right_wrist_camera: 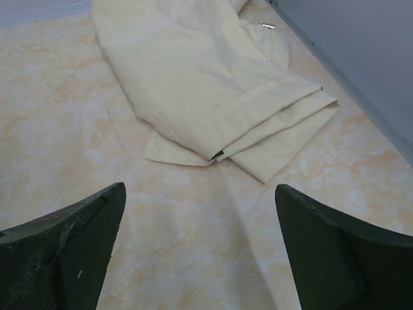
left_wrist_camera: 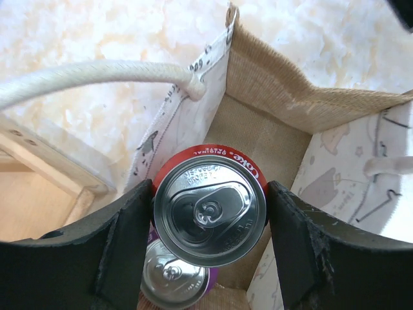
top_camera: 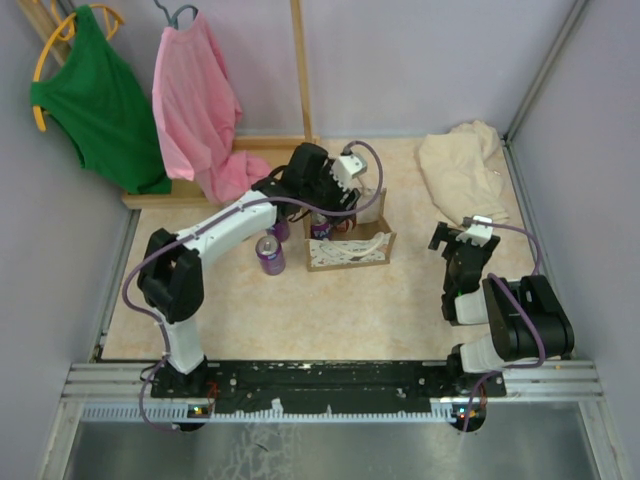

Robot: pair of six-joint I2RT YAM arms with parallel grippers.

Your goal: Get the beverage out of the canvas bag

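Note:
My left gripper (left_wrist_camera: pixel 210 216) is shut on the beverage (left_wrist_camera: pixel 210 213), a red cola can seen from above, with both black fingers pressed on its sides. It hangs over the open mouth of the canvas bag (left_wrist_camera: pixel 271 97), whose white rope handle (left_wrist_camera: pixel 97 74) lies to the left. A purple can (left_wrist_camera: pixel 174 278) stands lower down inside the bag. In the top view the left gripper (top_camera: pixel 340 205) points down over the bag (top_camera: pixel 350 250), partly hiding the red can. My right gripper (right_wrist_camera: pixel 200 252) stands open above bare table, holding nothing.
A folded cream cloth (right_wrist_camera: pixel 213 84) lies just beyond the right gripper (top_camera: pixel 455 240), by the right wall. A purple can (top_camera: pixel 270 255) stands left of the bag. A green garment (top_camera: pixel 95 100) and a pink one (top_camera: pixel 200 105) hang at the back left over a wooden rack (top_camera: pixel 185 195).

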